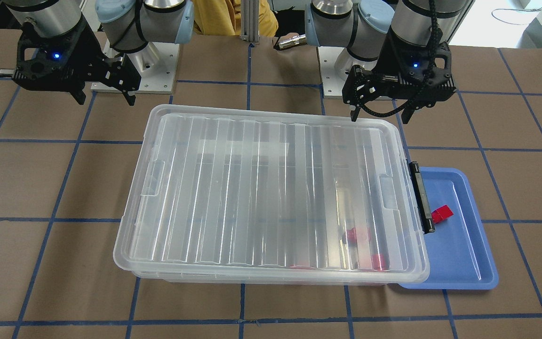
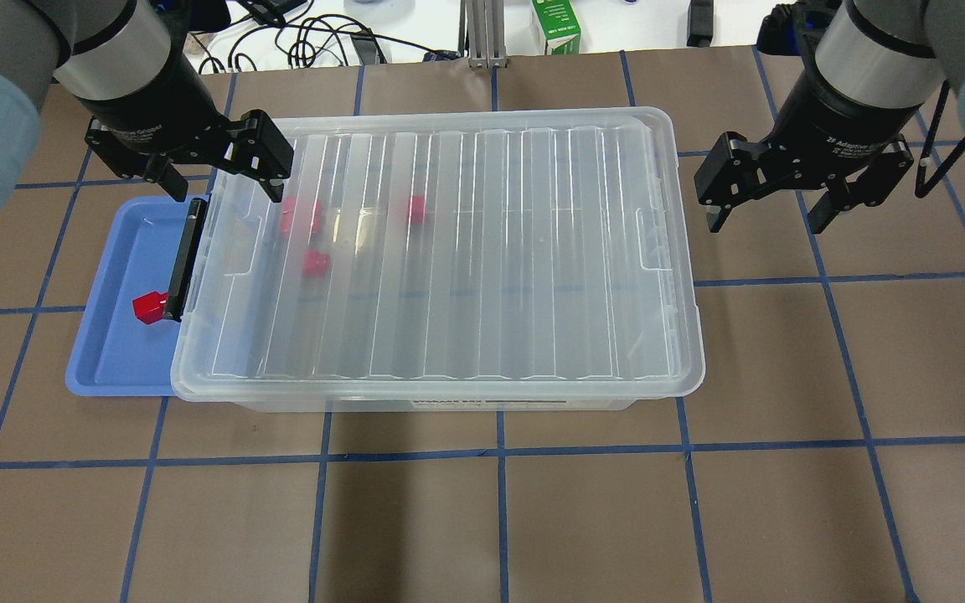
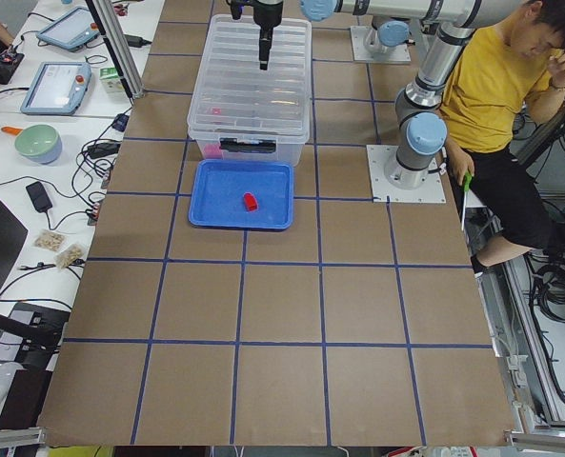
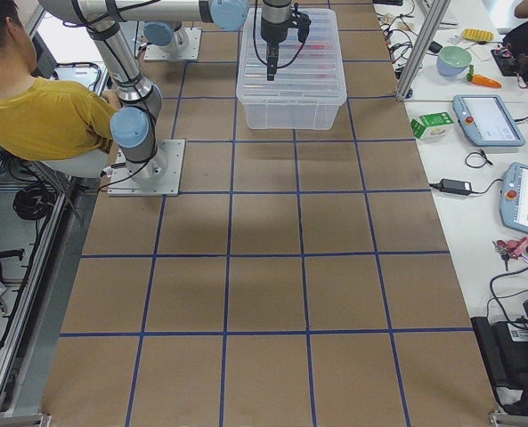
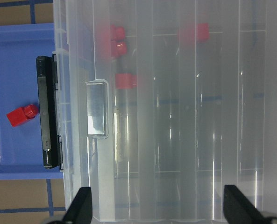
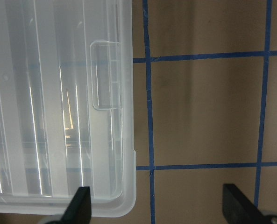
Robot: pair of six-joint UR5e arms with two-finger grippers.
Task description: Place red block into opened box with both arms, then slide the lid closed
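Observation:
The clear ribbed lid (image 2: 482,251) lies flat over the box (image 2: 449,404) and covers its top. The box's black clasp bar (image 2: 185,260) faces the blue tray (image 2: 105,352). One red block (image 2: 147,307) lies on the tray beside the clasp; the left wrist view also shows this red block (image 5: 21,115). Three more red blocks (image 2: 315,264) show blurred through the lid, inside the box. My left gripper (image 2: 224,188) hovers open over the lid's clasp-end corner, empty. My right gripper (image 2: 767,222) hangs open over bare table past the box's other short end, empty.
The tray (image 1: 464,254) is partly tucked under the box's clasp end. Both arm bases (image 1: 134,70) are bolted at the robot's side of the table. A person in a yellow shirt (image 3: 496,86) sits behind the robot. A green carton (image 2: 555,25) and cables lie past the far edge.

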